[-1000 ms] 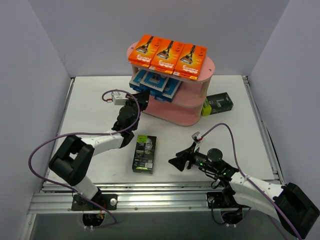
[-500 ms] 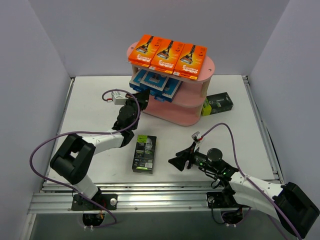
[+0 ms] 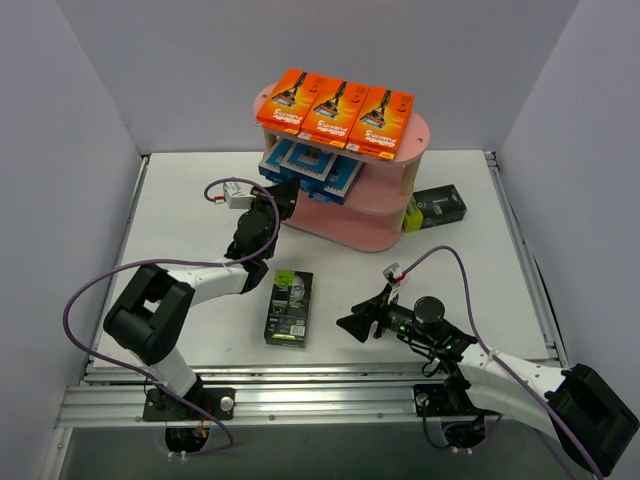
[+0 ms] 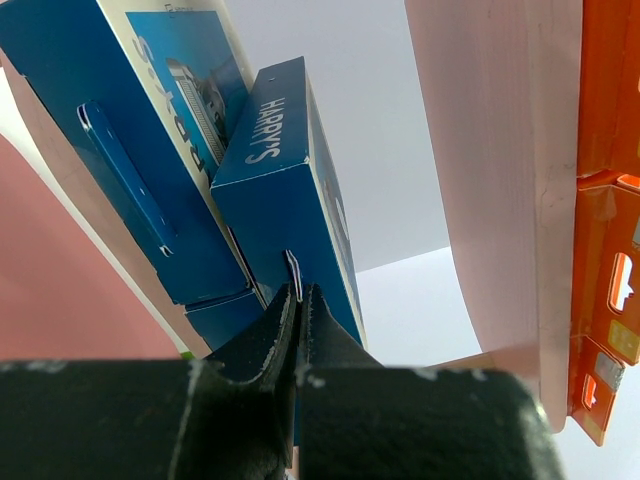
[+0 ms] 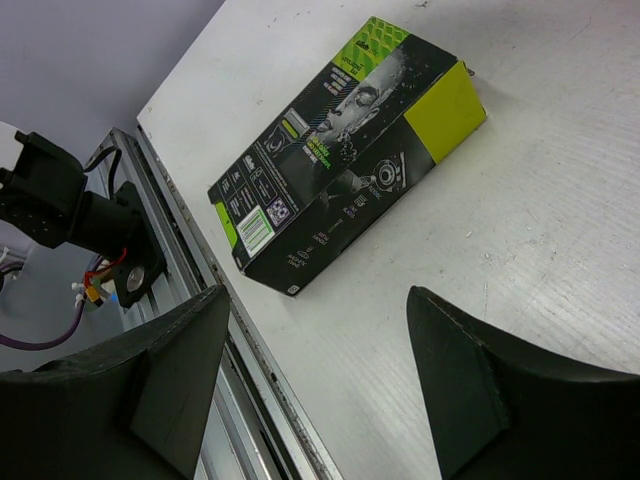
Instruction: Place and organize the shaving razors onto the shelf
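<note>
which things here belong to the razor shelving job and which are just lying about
Job:
pink shelf
three orange packs on its top board
blue packs on the middle board
black-and-lime pack on the table
second black-and-lime pack beside the shelf

Just there:
purple cables
metal rail

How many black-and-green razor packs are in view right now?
2. One pack lies flat on the table near its front edge; the other pack sits on the table at the shelf's right end. Others may hide behind the shelf.
</note>
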`<move>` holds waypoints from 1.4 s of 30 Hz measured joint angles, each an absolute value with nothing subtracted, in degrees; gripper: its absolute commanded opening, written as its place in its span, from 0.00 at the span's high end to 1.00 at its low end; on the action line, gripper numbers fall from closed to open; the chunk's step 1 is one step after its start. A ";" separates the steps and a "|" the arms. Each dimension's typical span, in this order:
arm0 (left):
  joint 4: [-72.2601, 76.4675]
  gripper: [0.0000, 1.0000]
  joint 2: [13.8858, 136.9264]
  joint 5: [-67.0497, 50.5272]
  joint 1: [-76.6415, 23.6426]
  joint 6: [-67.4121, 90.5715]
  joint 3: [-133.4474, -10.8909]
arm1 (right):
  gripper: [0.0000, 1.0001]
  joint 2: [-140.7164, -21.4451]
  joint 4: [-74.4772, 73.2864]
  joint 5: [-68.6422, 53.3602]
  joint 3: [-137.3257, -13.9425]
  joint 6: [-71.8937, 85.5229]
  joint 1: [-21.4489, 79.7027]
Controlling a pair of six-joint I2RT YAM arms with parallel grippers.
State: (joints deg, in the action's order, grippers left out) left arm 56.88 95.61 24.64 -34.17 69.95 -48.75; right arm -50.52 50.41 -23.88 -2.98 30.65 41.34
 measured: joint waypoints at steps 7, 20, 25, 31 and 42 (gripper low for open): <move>57.23 0.92 95.70 23.99 -33.91 70.17 -48.75 | 0.33 -50.52 50.41 -23.88 -2.98 30.68 41.34; 57.21 0.80 96.07 23.42 -33.41 70.76 -48.75 | 0.33 -50.74 50.78 -23.88 -2.96 30.65 41.34; 57.21 0.76 96.07 23.11 -33.15 70.98 -48.75 | 0.33 -51.18 51.00 -23.88 -2.96 30.68 41.34; 57.21 0.75 96.07 22.74 -32.88 71.33 -48.75 | 0.33 -51.18 51.22 -23.88 -2.98 30.68 41.34; 57.21 0.69 96.07 21.87 -32.64 71.57 -48.75 | 0.33 -51.18 51.22 -23.88 -2.96 30.68 41.34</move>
